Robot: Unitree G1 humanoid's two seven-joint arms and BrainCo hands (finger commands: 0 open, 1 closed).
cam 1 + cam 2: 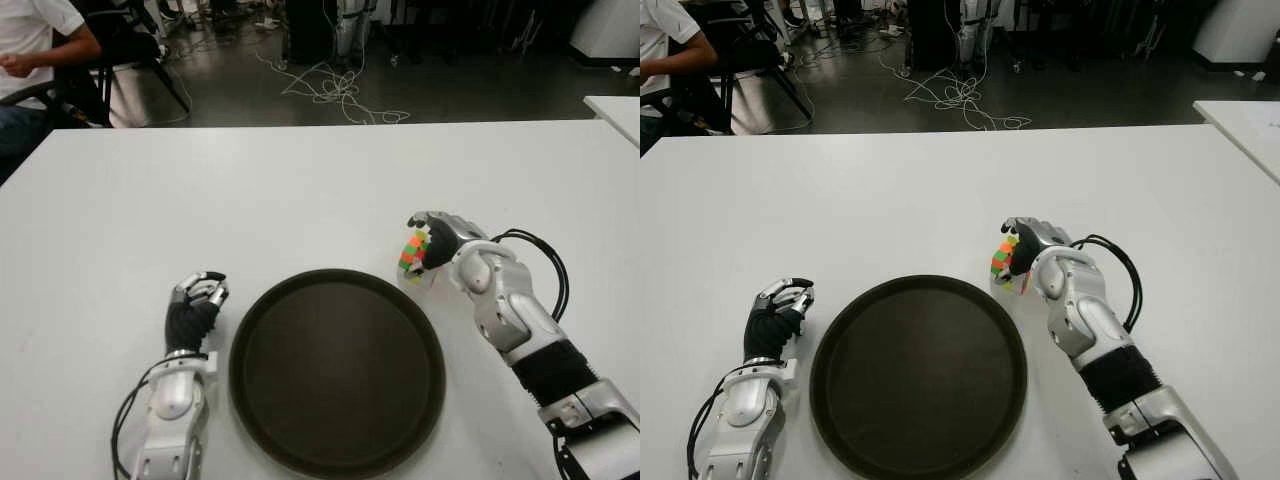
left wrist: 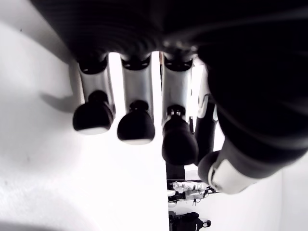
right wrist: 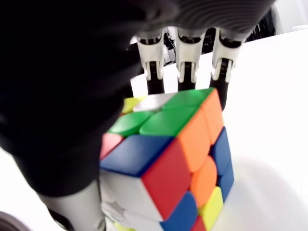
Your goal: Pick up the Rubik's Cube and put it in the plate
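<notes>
My right hand [image 1: 424,248] is open around the Rubik's Cube [image 1: 412,254], a multicoloured cube standing on the table just off the right rim of the plate. In the right wrist view the cube [image 3: 178,159] fills the palm with the fingers [image 3: 185,67] reaching out open beyond its far side. The plate [image 1: 337,370] is a large dark round tray on the white table [image 1: 300,190], in front of me at the near edge. My left hand [image 1: 195,300] shows left of the plate, fingers curled and holding nothing; the left wrist view shows its bent fingertips [image 2: 136,127] over bare table.
A person [image 1: 30,60] sits on a chair at the far left beyond the table. Cables [image 1: 335,90] lie on the dark floor behind. Another white table corner [image 1: 615,110] shows at far right.
</notes>
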